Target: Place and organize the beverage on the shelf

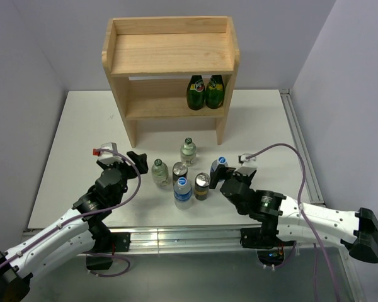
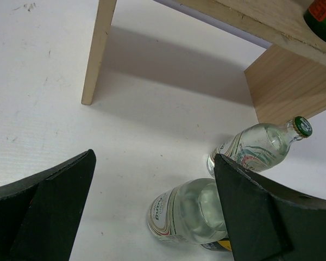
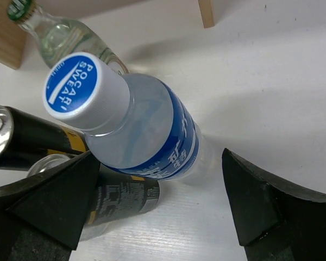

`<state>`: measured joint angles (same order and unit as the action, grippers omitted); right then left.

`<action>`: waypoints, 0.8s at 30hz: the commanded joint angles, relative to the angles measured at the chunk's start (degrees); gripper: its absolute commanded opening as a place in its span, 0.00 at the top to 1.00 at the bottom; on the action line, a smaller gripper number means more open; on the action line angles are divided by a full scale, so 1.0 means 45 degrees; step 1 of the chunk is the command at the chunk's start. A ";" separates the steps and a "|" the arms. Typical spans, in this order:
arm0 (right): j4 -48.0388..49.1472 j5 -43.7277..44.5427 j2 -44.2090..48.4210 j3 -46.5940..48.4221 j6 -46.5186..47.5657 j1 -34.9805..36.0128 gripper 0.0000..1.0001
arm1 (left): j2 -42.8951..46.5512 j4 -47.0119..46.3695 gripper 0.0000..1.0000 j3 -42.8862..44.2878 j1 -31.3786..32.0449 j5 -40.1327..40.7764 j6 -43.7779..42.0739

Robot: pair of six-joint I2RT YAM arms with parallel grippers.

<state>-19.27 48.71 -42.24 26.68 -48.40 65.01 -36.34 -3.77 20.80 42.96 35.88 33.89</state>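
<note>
The wooden shelf (image 1: pixel 170 53) stands at the back of the table. In front of it stand two clear glass green-capped bottles (image 1: pixel 188 151) (image 1: pixel 160 172), two dark cans (image 1: pixel 179 170) (image 1: pixel 202 185) and two blue-labelled water bottles (image 1: pixel 183 192) (image 1: pixel 220 168). My left gripper (image 1: pixel 135 160) is open and empty, just left of the nearer glass bottle (image 2: pixel 185 212); the other glass bottle (image 2: pixel 261 147) stands beyond it. My right gripper (image 1: pixel 222 177) is open, with the right water bottle (image 3: pixel 152 136) just ahead of its jaws, untouched. A can (image 3: pixel 119 196) stands by its left finger.
Two dark green glass bottles (image 1: pixel 197 92) (image 1: pixel 215 92) stand at the right end of the shelf's lower tier. The shelf's leg (image 2: pixel 98 49) and side panel (image 2: pixel 290 87) show ahead of my left gripper. A rail (image 1: pixel 299 145) runs along the table's right edge.
</note>
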 commanded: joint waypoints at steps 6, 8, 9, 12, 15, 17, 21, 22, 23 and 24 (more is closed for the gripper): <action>0.1585 0.0563 -0.1219 -0.0049 0.0170 -0.0150 0.00 | 0.0223 -0.0354 0.03 -0.0129 0.0102 0.0035 0.0086; 0.1741 0.0563 -0.1219 -0.0107 0.0306 -0.0267 0.00 | 0.0262 -0.0354 0.03 -0.0129 0.0102 0.0035 0.0086; 0.1820 0.0563 -0.1180 -0.0204 0.0365 -0.0345 0.00 | 0.0282 -0.0354 0.03 -0.0129 0.0102 0.0035 0.0086; 0.1957 0.0407 -0.1122 -0.0361 0.0463 -0.0658 0.00 | 0.0282 -0.0412 0.03 -0.0168 0.0102 -0.0004 0.0086; 0.1745 0.0504 -0.1160 -0.0343 0.0250 -0.0795 0.00 | 0.0224 -0.0393 0.03 -0.0129 0.0102 0.0015 0.0106; 0.1665 0.0562 -0.1296 -0.0361 -0.0102 -0.0815 0.00 | 0.0204 -0.0412 0.03 -0.0129 0.0121 0.0015 0.0106; 0.2306 0.0251 -0.1901 -0.0828 -0.0920 -0.0815 0.00 | 0.0204 -0.0509 0.03 -0.0168 0.0141 -0.0004 0.0125; 0.2444 0.0250 -0.1999 -0.0927 -0.1059 -0.0834 0.00 | 0.0184 -0.0510 0.03 -0.0168 0.0141 -0.0004 0.0125; 0.2600 0.0250 -0.2078 -0.1044 -0.1215 -0.0834 0.00 | 0.0165 -0.0510 0.03 -0.0188 0.0141 -0.0004 0.0125; 0.3047 0.0212 -0.2175 -0.1297 -0.1371 -0.0834 0.00 | 0.0165 -0.0510 0.03 -0.0149 0.0160 -0.0004 0.0125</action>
<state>-8.32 48.51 -50.50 23.51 -51.00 61.65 -35.73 -3.77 20.78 43.33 35.88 33.91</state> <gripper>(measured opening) 0.998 0.972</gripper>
